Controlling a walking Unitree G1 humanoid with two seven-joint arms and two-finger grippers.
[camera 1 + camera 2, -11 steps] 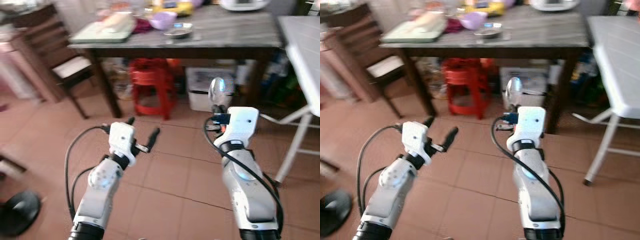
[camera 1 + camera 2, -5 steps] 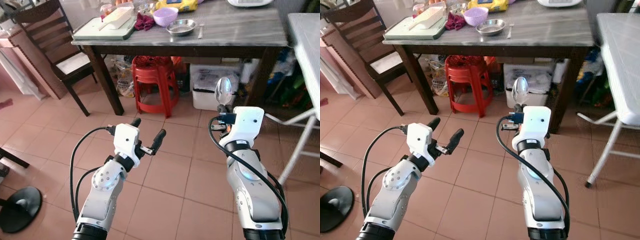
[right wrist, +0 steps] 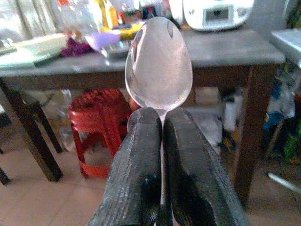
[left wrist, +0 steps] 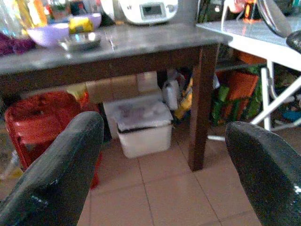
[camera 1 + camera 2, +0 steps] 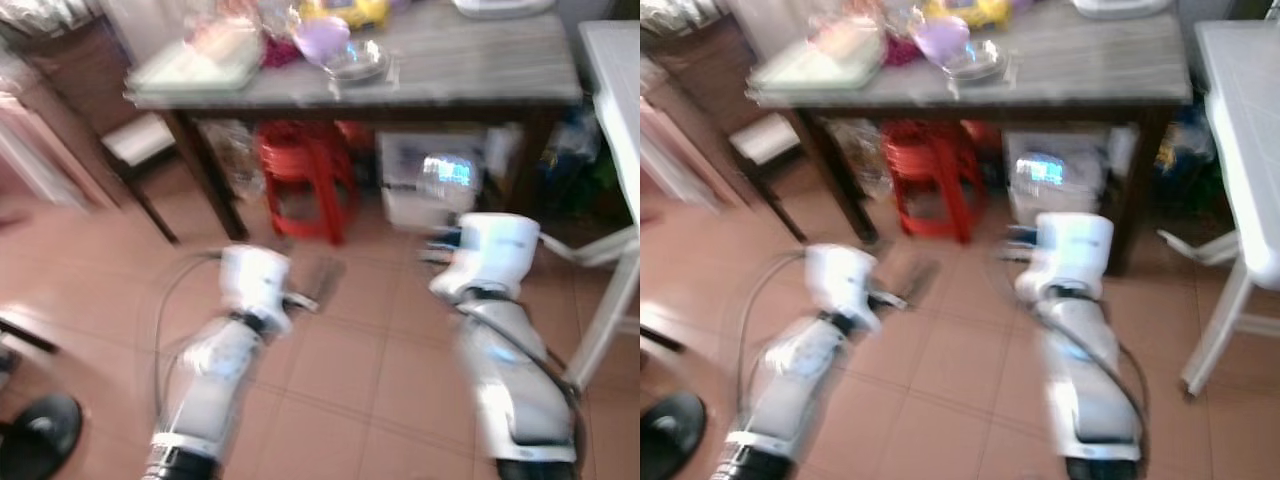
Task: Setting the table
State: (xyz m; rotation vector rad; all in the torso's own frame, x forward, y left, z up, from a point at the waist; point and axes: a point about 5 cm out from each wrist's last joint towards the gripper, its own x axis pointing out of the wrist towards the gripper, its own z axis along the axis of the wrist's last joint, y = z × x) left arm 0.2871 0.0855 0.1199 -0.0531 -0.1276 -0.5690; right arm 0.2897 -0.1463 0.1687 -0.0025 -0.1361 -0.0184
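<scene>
right gripper (image 3: 162,136) clamped on shiny metal spoon (image 3: 159,63) at the neck; light, stiff, slippery. left gripper (image 4: 164,155) apart, empty. grey tabletop (image 3: 225,49) ahead.

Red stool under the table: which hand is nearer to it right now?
Left, as best the blur allows. The left hand sits just short of the red stool, open and empty. The right hand, shut on the spoon, is off to the stool's right, before the white bin.
</scene>
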